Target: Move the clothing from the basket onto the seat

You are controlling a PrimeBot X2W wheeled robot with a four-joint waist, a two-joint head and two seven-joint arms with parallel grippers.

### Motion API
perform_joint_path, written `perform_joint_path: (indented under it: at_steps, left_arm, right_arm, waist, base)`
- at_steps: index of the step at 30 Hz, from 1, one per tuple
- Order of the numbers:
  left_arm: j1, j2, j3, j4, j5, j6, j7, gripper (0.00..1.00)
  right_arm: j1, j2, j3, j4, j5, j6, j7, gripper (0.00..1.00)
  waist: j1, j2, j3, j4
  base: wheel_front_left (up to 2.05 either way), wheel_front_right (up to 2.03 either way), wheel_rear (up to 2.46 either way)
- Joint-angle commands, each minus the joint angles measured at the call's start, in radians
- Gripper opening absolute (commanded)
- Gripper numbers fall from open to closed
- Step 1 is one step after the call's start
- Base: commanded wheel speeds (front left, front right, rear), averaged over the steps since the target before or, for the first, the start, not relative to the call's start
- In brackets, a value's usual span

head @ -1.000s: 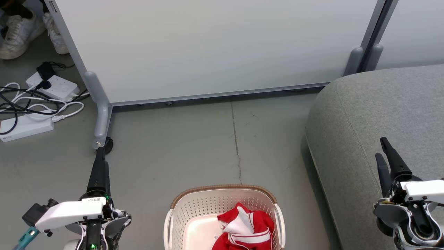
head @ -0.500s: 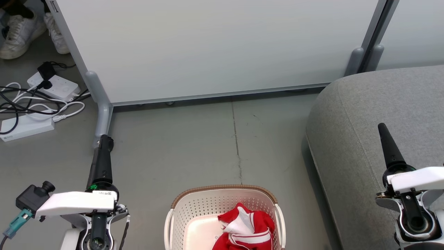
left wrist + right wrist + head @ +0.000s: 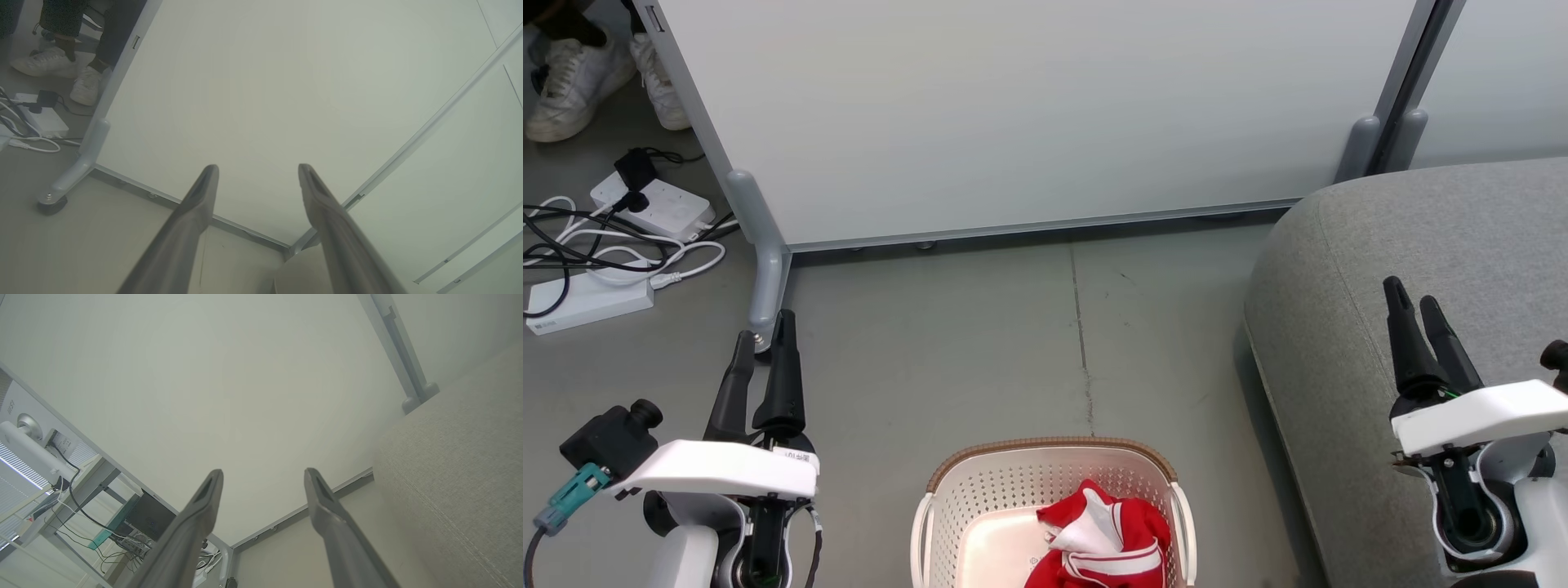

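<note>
On the floor, low centre: the basket [image 3: 1052, 482] sat with the clothing [image 3: 1104, 539] bunched red and white in its right half, none of it on the seat [image 3: 1421, 245].
Step in hand: none of the transfer looked done; both arms hung raised beside the basket, nothing held.
Left gripper [image 3: 764, 347]: fingers [image 3: 204, 192] apart and empty, over bare floor [image 3: 980, 351] left of the basket.
Right gripper [image 3: 1414, 306]: fingers [image 3: 208, 494] apart and empty, above the seat's near edge.
Next move, as a judgement: one gripper would have to drop inside the brown rim and pinch a fold of the heap (the right arm looked better placed for the carry, being on the seat's side).
Edges: the basket's right wall stood near the seat's rounded flank, so a lift must clear the rim first.
Open room: broad bare floor ahead up to the partition panel [image 3: 1029, 114]; cables and power strips [image 3: 621, 237] lay well apart, far left, near a person's shoes [image 3: 572, 82].
</note>
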Motion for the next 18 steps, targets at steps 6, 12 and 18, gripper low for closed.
perform_joint_path:
  at_steps: [6,12,18]
  left_arm:
    - [-0.016,0.023,-0.012,0.008,0.107,0.016,-0.017,1.0]
    - [-0.012,0.035,-0.022,0.029,0.185,0.03,-0.027,1.0]
    - [-0.01,0.04,-0.031,0.044,0.243,0.039,-0.036,1.0]
  right_arm:
    - [0.006,-0.012,0.037,-0.015,-0.12,0.005,-0.035,1.0]
    - [0.021,-0.009,0.058,-0.014,-0.205,0.005,-0.056,1.0]
    - [0.03,-0.007,0.071,-0.011,-0.268,0.005,-0.067,1.0]
  waist:
    - [0.0,0.0,-0.004,0.0]
    - [0.0,0.0,-0.007,-0.001]
    - [0.0,0.0,-0.009,-0.001]
  base:
    - [0.0,0.0,0.0]
    - [0.0,0.0,0.0]
    - [0.0,0.0,0.0]
